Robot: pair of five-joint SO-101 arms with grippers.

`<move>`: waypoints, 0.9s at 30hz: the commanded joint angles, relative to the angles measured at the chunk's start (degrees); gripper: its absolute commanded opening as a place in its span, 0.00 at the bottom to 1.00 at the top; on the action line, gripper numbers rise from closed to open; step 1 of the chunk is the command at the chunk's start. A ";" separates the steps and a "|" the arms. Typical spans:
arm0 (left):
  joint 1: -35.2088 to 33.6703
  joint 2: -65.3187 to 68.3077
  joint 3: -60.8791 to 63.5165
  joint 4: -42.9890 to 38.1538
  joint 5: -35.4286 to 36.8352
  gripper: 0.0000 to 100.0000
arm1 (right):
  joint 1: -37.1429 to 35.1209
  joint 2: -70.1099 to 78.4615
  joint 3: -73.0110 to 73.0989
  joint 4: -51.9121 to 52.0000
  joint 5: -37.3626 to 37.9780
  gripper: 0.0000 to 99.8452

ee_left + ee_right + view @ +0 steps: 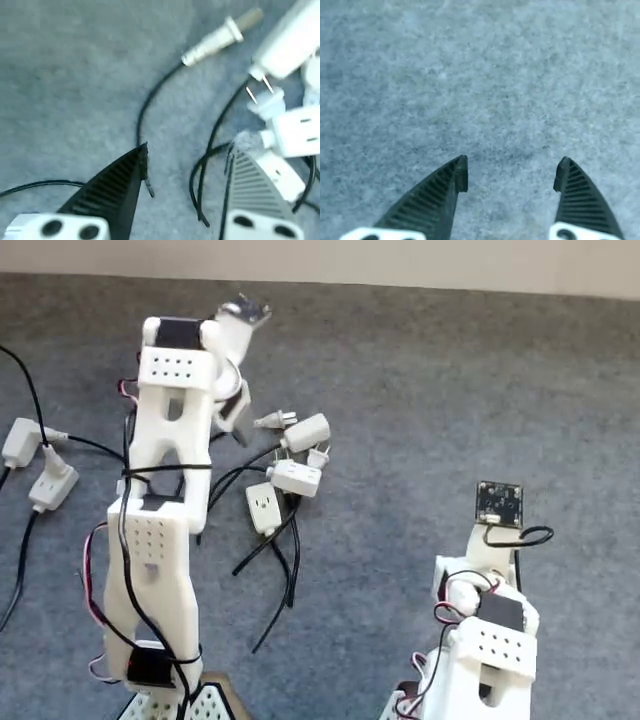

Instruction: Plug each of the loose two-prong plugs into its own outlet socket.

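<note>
Little of the task was judged done. Over the grey carpet (420, 390), the left gripper (189, 150) was seen spread and empty, poised near the cluster of outlet sockets (296, 477). The right gripper (513, 162), likewise spread, was seen well apart over bare carpet. A two-prong plug (272, 102) was seen loose just beside a socket, unseated
</note>
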 commanded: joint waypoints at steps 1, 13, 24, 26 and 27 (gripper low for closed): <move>4.35 -5.76 4.70 0.70 -3.96 0.26 | -1.45 -0.75 -0.48 -1.10 0.09 0.27; 9.19 -8.75 7.25 -14.86 -8.26 0.26 | -1.89 -0.75 -0.40 -1.27 0.09 0.27; 13.93 4.97 7.16 -22.95 -10.64 0.26 | -3.38 -0.75 -0.31 -1.27 0.09 0.27; 13.32 5.93 7.16 -23.12 -10.64 0.26 | -3.38 -0.75 -0.31 -1.27 0.09 0.27; 12.79 6.29 7.16 -23.03 -10.64 0.25 | -3.38 -0.75 -0.31 -1.27 0.09 0.27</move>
